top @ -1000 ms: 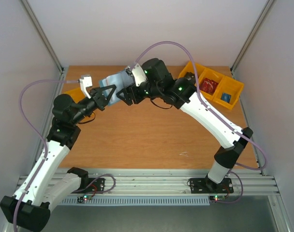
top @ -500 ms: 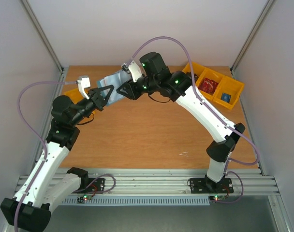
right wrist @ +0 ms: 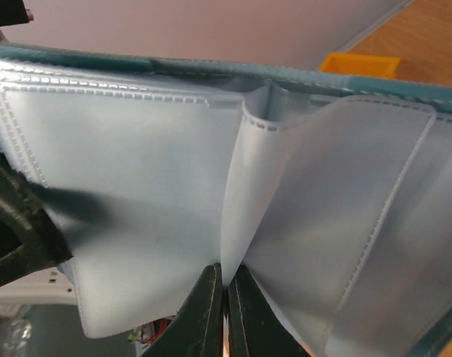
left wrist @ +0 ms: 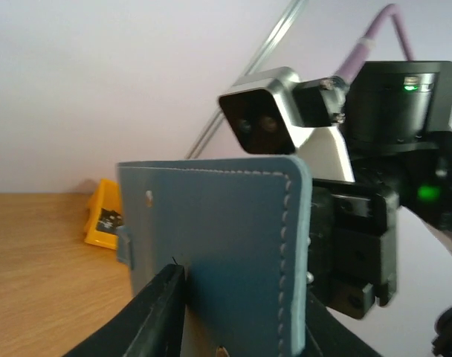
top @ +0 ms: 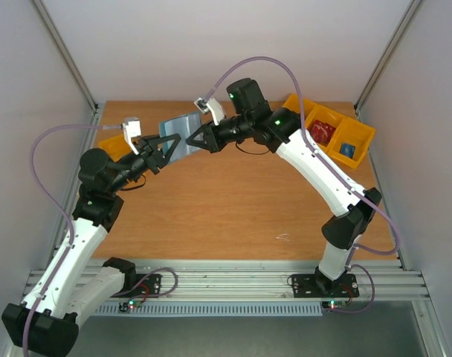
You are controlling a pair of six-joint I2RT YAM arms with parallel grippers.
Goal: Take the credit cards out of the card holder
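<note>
The teal-blue card holder (top: pixel 178 132) hangs above the back of the table between my two grippers. In the left wrist view its stitched outer face (left wrist: pixel 218 238) stands slanted between the parted jaws of my left gripper (left wrist: pixel 244 297) and touches the left finger (left wrist: pixel 155 312). My right gripper (right wrist: pixel 226 297) is shut on a pale blue inner slot flap (right wrist: pixel 244 193) of the open card holder (right wrist: pixel 137 163). From above, the right gripper (top: pixel 192 140) meets the holder from the right and the left gripper (top: pixel 165 146) from the left. The credit cards are hidden.
Yellow bins (top: pixel 360 132) stand at the back right of the table, one with a lumpy red object (top: pixel 321 132) and one with a small blue item (top: pixel 348 148). Another yellow bin (top: pixel 109 143) sits at the back left, behind the left arm. The wooden table (top: pixel 226 216) fills the middle of the view from above.
My right gripper has closed onto the inner flap, and has turned slightly. The left jaws have parted wider around the card holder.
</note>
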